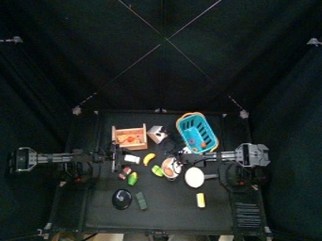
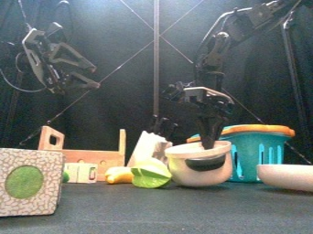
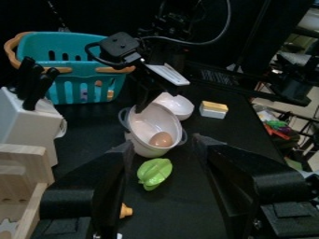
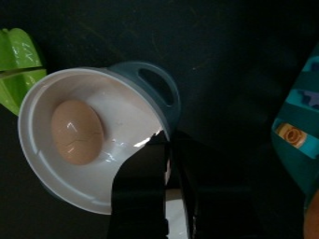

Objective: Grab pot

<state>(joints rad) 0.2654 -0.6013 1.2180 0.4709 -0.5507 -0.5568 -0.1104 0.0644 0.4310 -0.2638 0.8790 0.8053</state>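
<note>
At the far left of the front view we see the left gripper raised high and well apart from everything on the table; in its own wrist view its jaws stand wide apart and hold nothing. Moving rightward along the table, we pass a cracked-pattern box, a wooden rack and a green piece of toy food.

Next comes the pot, near the table's middle and just beside the blue basket on its right. An egg lies inside the pot.

The right gripper comes straight down onto the pot from above. In its wrist view its jaws are narrowed and straddle the rim, one inside the bowl and one outside, close by the looped handle. We judge that the rim is pinched.

The pot lies directly under this gripper, so the right arm is far the nearer. We judge the coming move to be a straight lift.
</note>
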